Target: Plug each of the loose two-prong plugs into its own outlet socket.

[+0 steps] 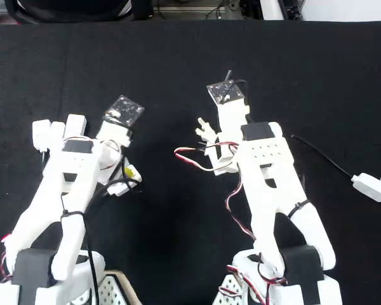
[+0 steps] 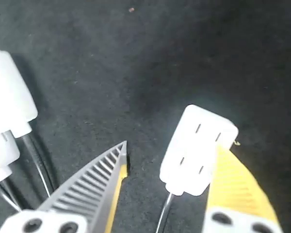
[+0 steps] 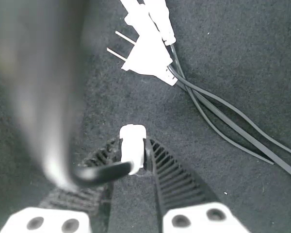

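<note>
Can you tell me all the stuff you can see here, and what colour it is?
socket blocks: several, white, on the table, one of them below the left fingers
held plug: one, white, pinched in the right gripper
loose plugs: two or three, white, on the table just past the right gripper
far plug: one, white, near the table's right edge in the high view
cables: several, black, running from the plugs
table: one, black
left gripper: one, grey and yellow fingers, open
right gripper: one, dark fingers, shut
</note>
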Available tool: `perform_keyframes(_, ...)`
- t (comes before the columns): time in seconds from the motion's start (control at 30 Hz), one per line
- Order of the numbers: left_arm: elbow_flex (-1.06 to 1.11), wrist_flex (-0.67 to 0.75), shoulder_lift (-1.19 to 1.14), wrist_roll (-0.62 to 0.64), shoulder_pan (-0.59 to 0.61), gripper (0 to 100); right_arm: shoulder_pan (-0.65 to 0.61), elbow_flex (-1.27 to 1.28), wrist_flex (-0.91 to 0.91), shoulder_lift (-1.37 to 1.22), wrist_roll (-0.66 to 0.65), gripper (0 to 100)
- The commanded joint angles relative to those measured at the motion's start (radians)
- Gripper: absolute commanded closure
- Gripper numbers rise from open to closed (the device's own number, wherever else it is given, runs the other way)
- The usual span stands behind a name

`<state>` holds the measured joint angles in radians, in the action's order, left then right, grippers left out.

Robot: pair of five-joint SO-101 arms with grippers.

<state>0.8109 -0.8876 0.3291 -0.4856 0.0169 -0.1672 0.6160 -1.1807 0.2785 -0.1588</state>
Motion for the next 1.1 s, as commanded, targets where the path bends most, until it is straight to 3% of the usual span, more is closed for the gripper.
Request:
perform_keyframes(0.0, -0.041, 0.008, 0.009, -0.009, 0.010, 74, 0.012, -0.007, 0.003, 0.002, -0.008, 98.7)
perform_keyframes(0.27, -0.048, -0.150, 0.074, -0.008, 0.018, 74, 0.012, -0.007, 0.008, 0.002, -0.008, 98.7)
perform_keyframes(0.47, 0.108, -0.190, 0.377, -0.046, -0.062, 73, 0.012, -0.007, 0.011, 0.002, -0.008, 98.7)
perform_keyframes(0.57, 0.217, -0.100, 0.470, -0.107, -0.094, 73, 0.012, -0.007, 0.011, 0.002, -0.008, 98.7)
perform_keyframes(0.7, 0.246, -0.003, 0.376, -0.190, -0.094, 69, 0.012, -0.007, 0.006, 0.002, -0.008, 98.7)
perform_keyframes(0.9, 0.062, 0.028, 0.021, -0.265, -0.082, 68, 0.012, -0.007, 0.005, 0.002, -0.008, 98.7)
perform_keyframes(1.07, -0.045, 0.023, -0.147, -0.278, -0.071, 82, 0.012, -0.007, 0.005, 0.002, -0.008, 98.7)
